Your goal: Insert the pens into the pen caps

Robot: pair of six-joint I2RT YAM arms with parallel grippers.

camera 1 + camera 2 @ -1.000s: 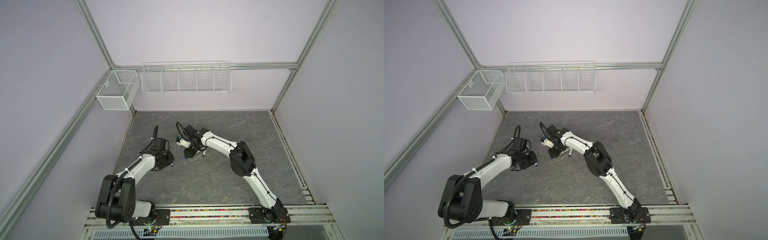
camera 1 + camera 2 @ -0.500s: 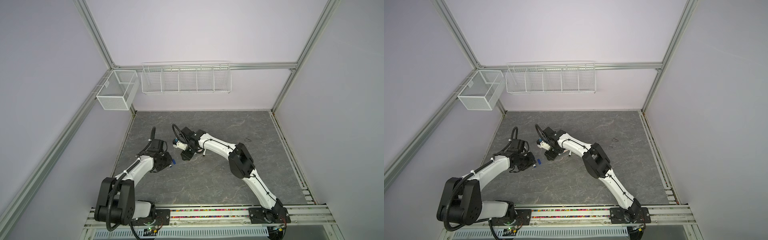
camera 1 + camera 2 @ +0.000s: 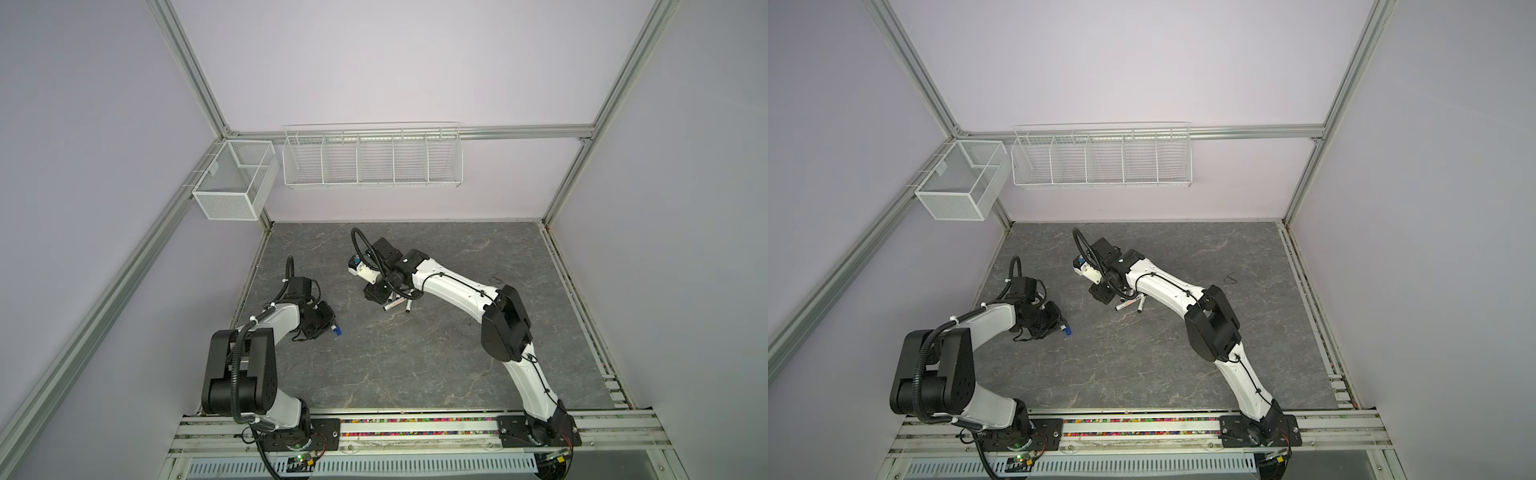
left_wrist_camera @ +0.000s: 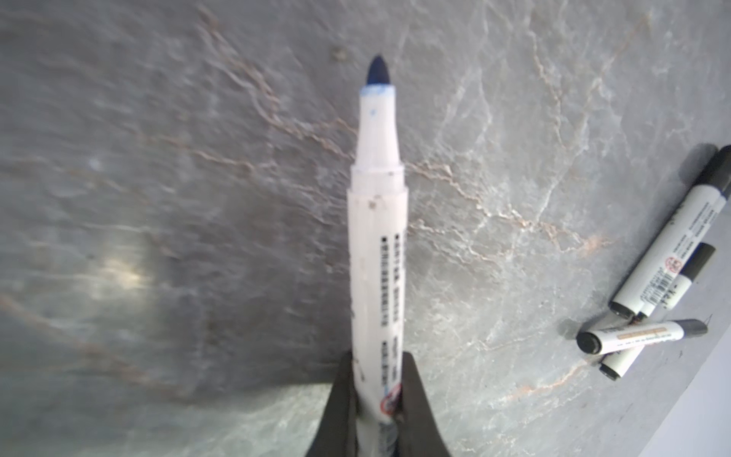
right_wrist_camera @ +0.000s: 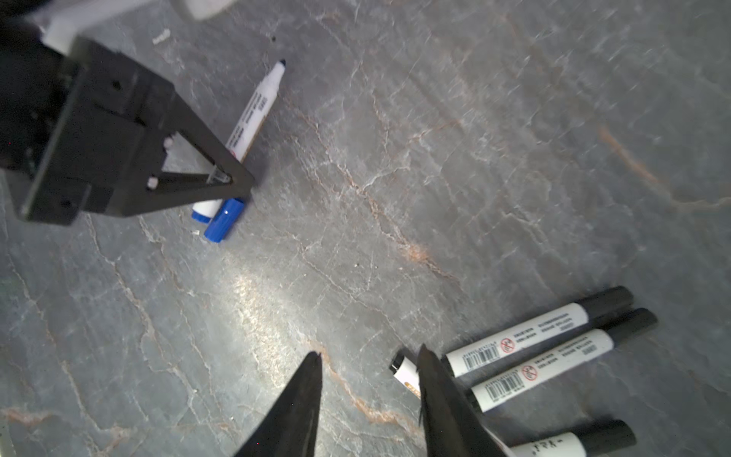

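Grip: left gripper (image 4: 377, 362) clamping blue pen (image 4: 377, 237) near its rear | right gripper (image 5: 370, 358) hanging open, empty | blue cap (image 5: 223, 219) lying on tabletop (image 5: 474, 158) beside left gripper, roughly parallel to pen, nearer left arm

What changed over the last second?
The left gripper, jaws shut on the blue-tipped white marker pen, drew back leftward in both top views. The right gripper, jaws open and empty, shifted slightly. The black-capped white pens stayed put.
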